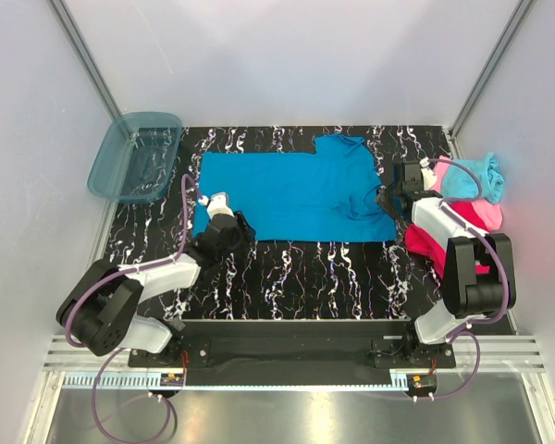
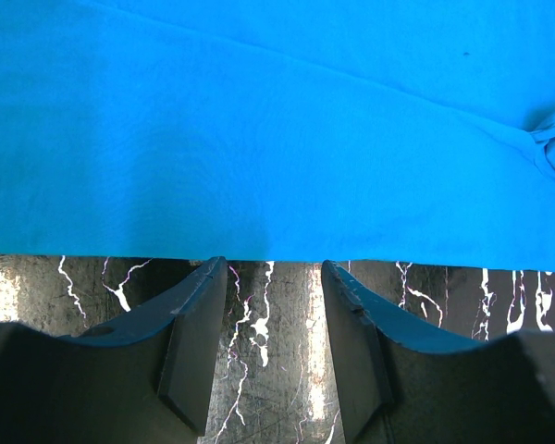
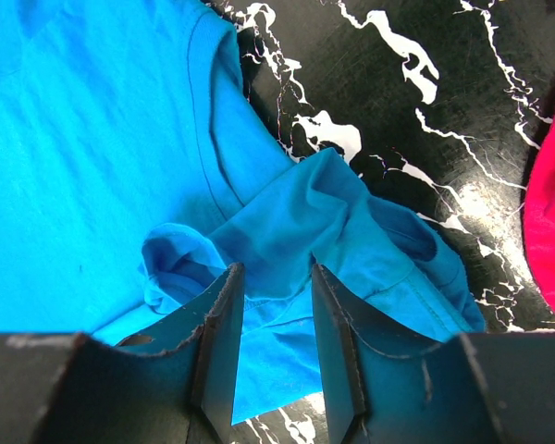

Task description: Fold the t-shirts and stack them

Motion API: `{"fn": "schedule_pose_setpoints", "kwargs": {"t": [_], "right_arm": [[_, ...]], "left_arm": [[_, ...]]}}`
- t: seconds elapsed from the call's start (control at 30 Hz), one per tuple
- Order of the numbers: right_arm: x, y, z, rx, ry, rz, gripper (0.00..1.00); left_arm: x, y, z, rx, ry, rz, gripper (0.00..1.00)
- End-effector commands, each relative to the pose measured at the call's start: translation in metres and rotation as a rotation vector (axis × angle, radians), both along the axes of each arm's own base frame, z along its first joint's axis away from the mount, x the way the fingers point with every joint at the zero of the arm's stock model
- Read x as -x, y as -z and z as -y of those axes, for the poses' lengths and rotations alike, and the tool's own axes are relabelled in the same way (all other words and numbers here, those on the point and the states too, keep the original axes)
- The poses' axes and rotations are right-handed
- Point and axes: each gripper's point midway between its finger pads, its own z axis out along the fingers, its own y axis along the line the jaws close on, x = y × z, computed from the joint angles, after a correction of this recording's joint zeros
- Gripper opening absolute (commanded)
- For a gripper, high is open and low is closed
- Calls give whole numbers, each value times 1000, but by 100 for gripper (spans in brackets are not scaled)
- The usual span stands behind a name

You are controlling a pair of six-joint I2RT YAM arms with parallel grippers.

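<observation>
Black marbled tabletop carries the blue shirt, spread flat across its middle. My left claw is half open over bare table, its tips just short of the shirt's near hem, gripping nothing. My right claw stands partly open astride the bunched sleeve at the shirt's right end; whether it pinches the cloth I cannot tell. A heap of red, pink and aqua shirts lies at the table's right edge.
</observation>
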Motion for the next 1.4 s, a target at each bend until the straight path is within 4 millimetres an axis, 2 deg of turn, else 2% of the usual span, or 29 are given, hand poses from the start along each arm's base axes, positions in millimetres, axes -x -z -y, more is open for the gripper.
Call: {"fn": "schedule_pose_setpoints", "kwargs": {"t": [0.0,0.5,0.77,0.8,0.87,0.93,0.97,1.0,1.23,1.37], "right_arm": [[1,2,4,20,-4,-7,42],[2,27,7,44,-3,-70,41],[0,32,7,48,-4,-78,41],[0,33,7,46,-3,-83,39],[-1,34,6,42,-2,-81,29],[-3,33,6,39,1,-76,16],[-4,32,6,37,1,-71,3],[-5,31,6,36,7,-66,0],[-18,10,5,26,20,-9,0],[-33,-6,5,18,28,33,0]], "left_arm": [[-8,-22,4,32,4,79,50],[-8,-20,4,30,3,77,50],[-9,-19,6,29,6,74,49],[-9,-20,5,29,4,75,50],[-9,-20,5,27,4,75,50],[-9,-19,4,24,1,75,49],[-8,-19,4,24,1,75,49],[-8,-19,4,24,3,73,50],[-9,-19,4,26,2,74,50],[-9,-20,4,26,2,75,50]]}}
